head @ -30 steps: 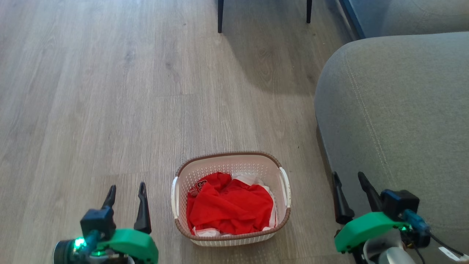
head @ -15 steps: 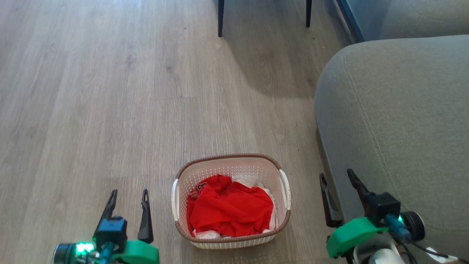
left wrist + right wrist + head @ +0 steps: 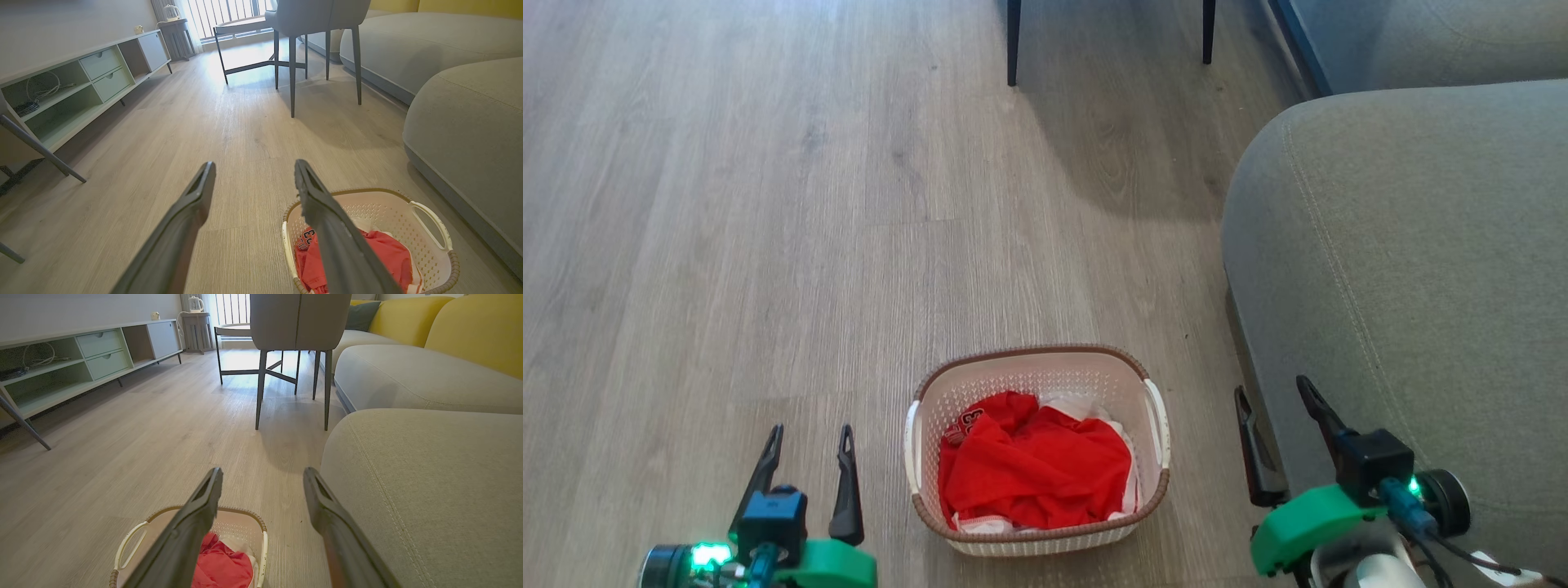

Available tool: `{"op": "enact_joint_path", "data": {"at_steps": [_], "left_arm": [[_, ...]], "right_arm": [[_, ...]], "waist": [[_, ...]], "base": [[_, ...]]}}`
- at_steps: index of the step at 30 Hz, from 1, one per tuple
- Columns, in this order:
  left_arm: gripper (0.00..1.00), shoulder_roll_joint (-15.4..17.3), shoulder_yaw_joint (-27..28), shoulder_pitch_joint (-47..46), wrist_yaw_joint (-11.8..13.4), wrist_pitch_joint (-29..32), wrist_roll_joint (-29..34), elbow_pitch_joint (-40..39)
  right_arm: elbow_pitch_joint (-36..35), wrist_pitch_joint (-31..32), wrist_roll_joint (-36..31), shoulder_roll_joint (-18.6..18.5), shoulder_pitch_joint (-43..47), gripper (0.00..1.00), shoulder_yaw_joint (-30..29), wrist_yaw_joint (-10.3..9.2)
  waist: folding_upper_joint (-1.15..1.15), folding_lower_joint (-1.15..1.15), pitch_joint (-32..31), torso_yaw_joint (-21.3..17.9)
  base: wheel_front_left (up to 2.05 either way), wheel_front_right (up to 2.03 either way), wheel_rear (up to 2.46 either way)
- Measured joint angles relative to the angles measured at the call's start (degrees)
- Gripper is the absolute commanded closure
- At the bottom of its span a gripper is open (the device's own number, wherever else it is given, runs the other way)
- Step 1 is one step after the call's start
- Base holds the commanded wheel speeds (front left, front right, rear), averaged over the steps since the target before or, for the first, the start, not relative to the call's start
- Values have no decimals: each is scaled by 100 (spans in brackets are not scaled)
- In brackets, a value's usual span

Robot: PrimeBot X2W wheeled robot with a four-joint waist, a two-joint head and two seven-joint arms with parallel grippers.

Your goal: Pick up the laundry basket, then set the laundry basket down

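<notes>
- The laundry basket point(image 3: 1045, 377) stands on the floor point(image 3: 849, 245); inside lies red clothing point(image 3: 1037, 469) over some white cloth;
- left gripper point(image 3: 811, 431) and right gripper point(image 3: 1272, 388) are beside it, one each side; jaws wide apart, holding nothing.

Cream perforated laundry basket point(image 3: 1036, 376) — brown-rimmed, upright on the floor.

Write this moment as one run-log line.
basket: on floor, untouched | left end effector: open, empty | right end effector: open, empty
</notes>
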Motion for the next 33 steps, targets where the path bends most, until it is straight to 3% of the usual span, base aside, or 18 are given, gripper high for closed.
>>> {"op": "enact_joint_path", "data": {"at_steps": [21, 27, 33], "left_arm": [[0, -129, 130, -10, -207, -8, -79, 216], [0, -221, 179, -183, -315, -8, -120, 383], [0, -316, 180, -915, -385, -14, -120, 547]], "right_arm": [[137, 0, 7, 0, -2, 0, -103, 0], [241, 0, 5, 0, -229, 0, -181, 0], [293, 0, -59, -4, -906, 0, -267, 0]], "waist": [[0, 0, 231, 13], [0, 0, 594, 41], [0, 0, 1280, 74]], "base": [[0, 0, 0], [0, 0, 0], [0, 0, 0]]}}
